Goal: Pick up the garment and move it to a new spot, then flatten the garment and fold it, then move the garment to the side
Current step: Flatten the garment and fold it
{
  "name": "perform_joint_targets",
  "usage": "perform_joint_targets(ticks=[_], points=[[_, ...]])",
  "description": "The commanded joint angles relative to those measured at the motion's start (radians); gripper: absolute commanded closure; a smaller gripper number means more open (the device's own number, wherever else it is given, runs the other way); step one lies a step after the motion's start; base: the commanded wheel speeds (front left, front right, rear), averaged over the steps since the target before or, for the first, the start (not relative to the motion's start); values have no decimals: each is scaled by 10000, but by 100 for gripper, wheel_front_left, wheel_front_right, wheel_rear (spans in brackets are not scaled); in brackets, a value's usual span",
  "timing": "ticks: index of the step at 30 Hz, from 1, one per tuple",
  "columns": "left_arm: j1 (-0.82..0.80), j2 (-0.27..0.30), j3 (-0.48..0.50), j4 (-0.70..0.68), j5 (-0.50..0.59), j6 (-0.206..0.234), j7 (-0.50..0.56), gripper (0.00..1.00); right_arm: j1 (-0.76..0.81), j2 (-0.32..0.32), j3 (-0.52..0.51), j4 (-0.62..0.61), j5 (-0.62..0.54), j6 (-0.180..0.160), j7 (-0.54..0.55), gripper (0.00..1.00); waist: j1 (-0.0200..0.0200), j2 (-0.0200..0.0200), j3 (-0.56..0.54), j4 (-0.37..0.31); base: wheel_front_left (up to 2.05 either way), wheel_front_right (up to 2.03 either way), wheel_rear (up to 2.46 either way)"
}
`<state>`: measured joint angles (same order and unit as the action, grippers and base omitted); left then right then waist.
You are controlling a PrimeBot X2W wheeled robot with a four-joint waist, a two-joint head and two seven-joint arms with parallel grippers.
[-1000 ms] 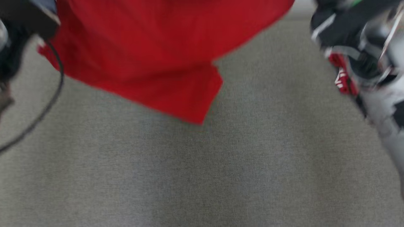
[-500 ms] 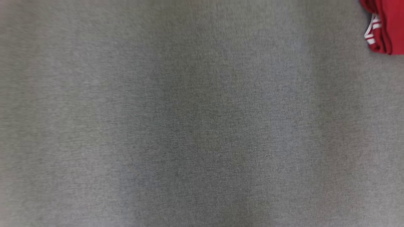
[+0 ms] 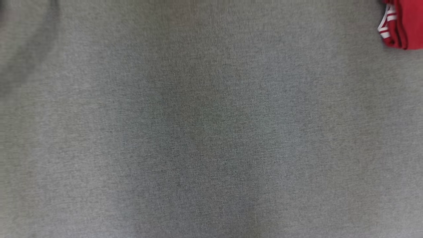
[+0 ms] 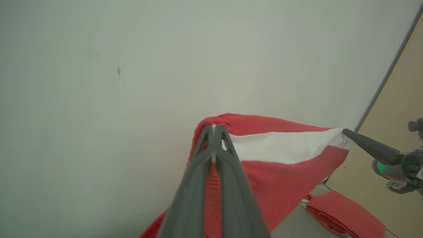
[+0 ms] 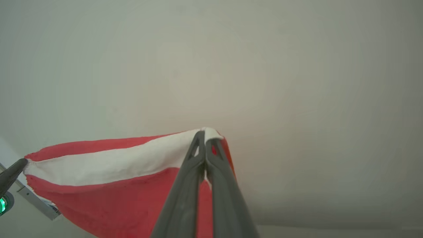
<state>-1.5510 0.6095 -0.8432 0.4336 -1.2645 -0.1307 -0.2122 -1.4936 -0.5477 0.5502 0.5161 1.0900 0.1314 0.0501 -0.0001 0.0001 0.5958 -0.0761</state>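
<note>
Head view: folded red cloth (image 3: pixel 401 26) cut off at upper right. Across both wrist views' lower middle, left gripper (image 4: pixel 214 128) and right gripper (image 5: pixel 205 134) each clamp a corner of the stretched garment (image 4: pixel 281 148), bottom cropped.

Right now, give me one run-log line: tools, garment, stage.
left tool: shut on garment corner | right tool: shut on opposite corner | garment: lifted, stretched between tools | fold: pending | second red cloth: on grey surface

Matt soft cloth garment (image 4: pixel 281 178); matt grey plastic left tool (image 4: pixel 214 128); grey woven fabric surface (image 3: pixel 211 132)
</note>
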Motion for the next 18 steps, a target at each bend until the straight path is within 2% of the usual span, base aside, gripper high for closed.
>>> perform_joint_targets(ticks=[1,3,4,6,10,15,18], points=[[677,67,-138,-380,-230,7,-188,100,744,-397,82,-294,233,-22,-93,100,1,-1,-645,320,0,0,0],[1547,470,-401,-1027,-35,8,-386,100,1859,-899,214,-1000,558,-11,-166,100,1,-1,-971,372,0,0,0],[2072,461,-294,-1354,-290,8,-455,100,2470,-1190,227,-1337,729,-13,-230,100,1,-1,-1116,435,0,0,0],[3162,643,-355,-1957,-42,8,-517,100,3805,-1663,157,-1997,1104,-13,-422,100,1,-1,-1407,482,0,0,0],[5321,524,415,-3016,627,76,-529,100,6272,-2452,59,-3213,1511,-13,-774,100,1,-1,-1824,547,0,0,0],[8078,105,948,-4012,1791,237,-525,100,8886,-2857,95,-4338,1768,-11,-1089,100,1,-1,-2315,563,0,0,0],[9483,-42,1147,-4062,2269,297,-528,100,10073,-2958,112,-4807,1784,-11,-1156,100,1,-1,-2600,535,0,0,0]])
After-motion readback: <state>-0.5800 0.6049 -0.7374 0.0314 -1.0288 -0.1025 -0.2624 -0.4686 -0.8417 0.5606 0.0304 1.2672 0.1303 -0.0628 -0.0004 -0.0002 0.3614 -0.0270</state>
